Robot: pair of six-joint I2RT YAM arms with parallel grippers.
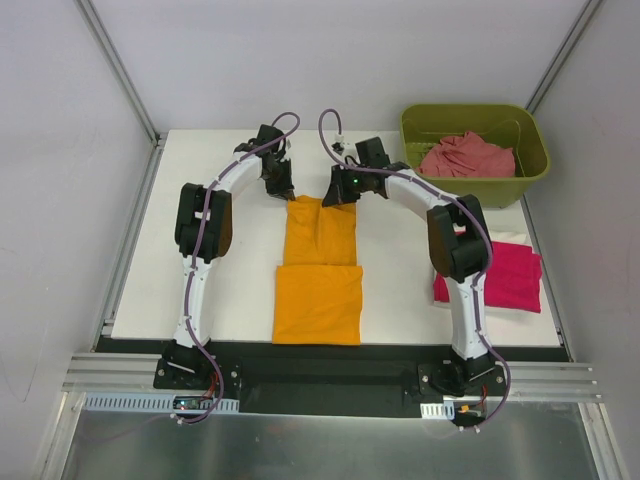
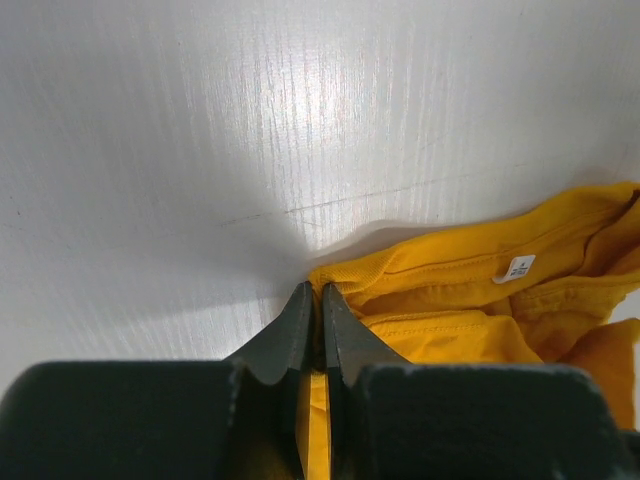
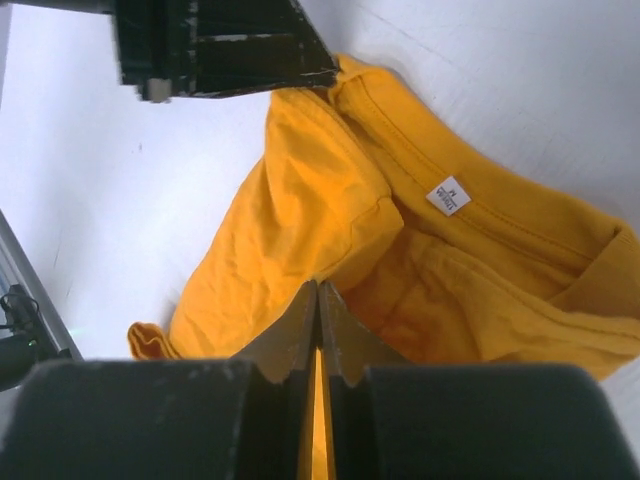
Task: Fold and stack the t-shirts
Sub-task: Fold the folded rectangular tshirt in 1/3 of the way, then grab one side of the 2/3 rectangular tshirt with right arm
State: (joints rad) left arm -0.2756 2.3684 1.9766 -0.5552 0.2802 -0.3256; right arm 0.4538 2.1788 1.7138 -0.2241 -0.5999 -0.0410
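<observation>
The left claw (image 1: pixel 283 192) was pinched together on the far left corner of the orange-yellow t-shirt (image 1: pixel 318 270); a thin strip of yellow cloth showed between its dark fingers in the left wrist view. The right claw (image 1: pixel 338 195) was shut above the shirt, with no cloth caught between its fingers; the two claws stood near each other, the collar end of the shirt between them. From the left claw the shirt ran back toward the arm bases as a long flat band on the white table (image 1: pixel 220 290), with a crease across its middle and the near part a little wider. Just ahead of the left claw's tips and to their right lay the collar with its small white label (image 2: pixel 517 268). Well to the right of the right claw — and nearer the bases — the magenta t-shirt (image 1: pixel 500 275) lay folded on the table; to the right of that claw and a little beyond it sat the olive-green bin (image 1: pixel 540 168), with the salmon-pink t-shirt (image 1: pixel 467 156) crumpled inside it.
</observation>
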